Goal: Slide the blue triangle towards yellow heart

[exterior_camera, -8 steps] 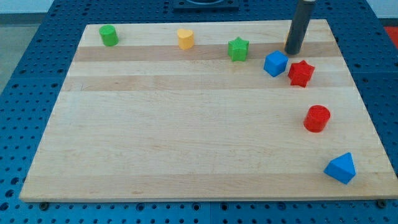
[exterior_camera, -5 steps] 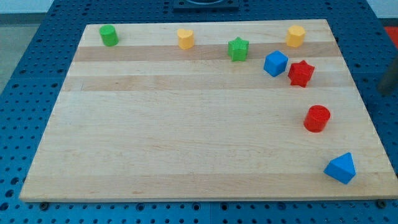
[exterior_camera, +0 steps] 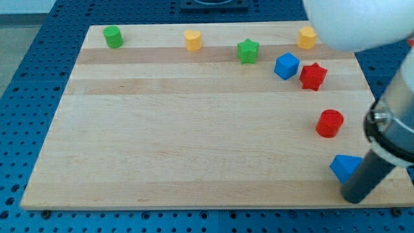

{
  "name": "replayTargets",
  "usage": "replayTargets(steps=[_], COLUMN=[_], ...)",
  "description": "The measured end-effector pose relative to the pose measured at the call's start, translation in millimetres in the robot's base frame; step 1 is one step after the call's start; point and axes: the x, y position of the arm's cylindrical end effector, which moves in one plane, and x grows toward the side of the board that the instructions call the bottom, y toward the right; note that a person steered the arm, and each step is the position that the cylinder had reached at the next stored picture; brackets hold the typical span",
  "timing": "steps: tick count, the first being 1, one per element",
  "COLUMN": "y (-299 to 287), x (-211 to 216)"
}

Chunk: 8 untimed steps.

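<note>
My tip touching the blue triangle block (lower right side), wooden tabletop, yellow heart block far off, rod tool holds nothing.

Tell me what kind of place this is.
Probably a robotics lab bench: a wooden board on a blue perforated table, scattered coloured blocks, and my tip beside the blue triangle.

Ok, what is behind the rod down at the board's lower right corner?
The blue triangle: only its left part shows, the rest is covered by the rod. My tip sits at its lower right edge; whether they touch is hidden. The red cylinder stands clear above.
</note>
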Motion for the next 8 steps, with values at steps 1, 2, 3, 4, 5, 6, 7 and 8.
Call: replayTargets(steps=[1, 2, 3, 4, 5, 6, 7, 8], y=[27.2, -15.9, -68.5, -103.3, -123.2, -111.2, -154.1, -200.5], x=[-11.3, -29.1, -77.0, -122.9, -155.4, -171.0, -200.2, -231.3])
